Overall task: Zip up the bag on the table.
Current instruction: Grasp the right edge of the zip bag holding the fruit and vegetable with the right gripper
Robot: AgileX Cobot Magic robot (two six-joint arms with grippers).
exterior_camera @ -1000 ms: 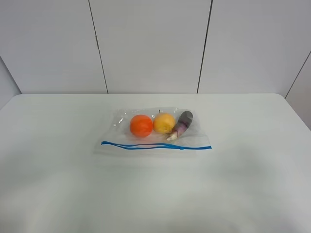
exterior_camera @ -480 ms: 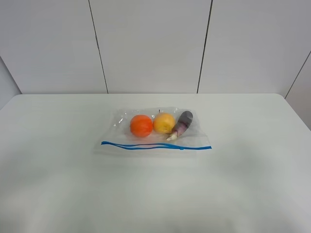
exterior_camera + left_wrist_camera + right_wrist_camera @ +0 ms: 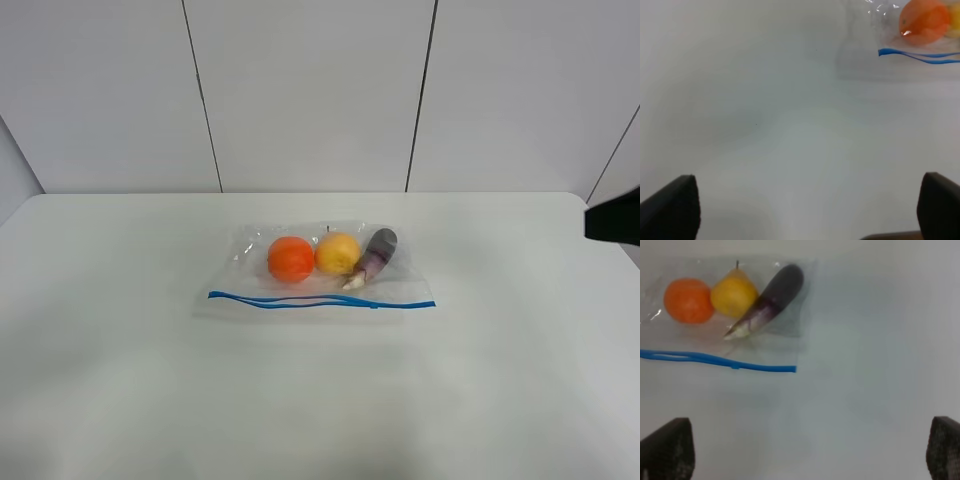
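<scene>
The clear bag (image 3: 318, 272) lies flat in the middle of the white table (image 3: 120, 380). Inside are an orange (image 3: 291, 259), a yellow fruit (image 3: 338, 252) and a purple eggplant (image 3: 377, 250). Its blue zipper strip (image 3: 320, 300) runs along the near edge, splitting into two lines over its left part. My left gripper (image 3: 805, 210) is open above bare table, with the bag's corner (image 3: 890, 30) far off. My right gripper (image 3: 805, 450) is open too, hovering short of the bag (image 3: 790, 325) and the zipper's end (image 3: 785, 369). Neither touches the bag.
A dark part of the right arm (image 3: 612, 215) shows at the right edge of the exterior high view. A panelled white wall (image 3: 310, 90) rises behind the table's far edge. Bare tabletop surrounds the bag on all sides.
A dark part of the right arm has come into the exterior high view at its right edge. The bag has not moved.
</scene>
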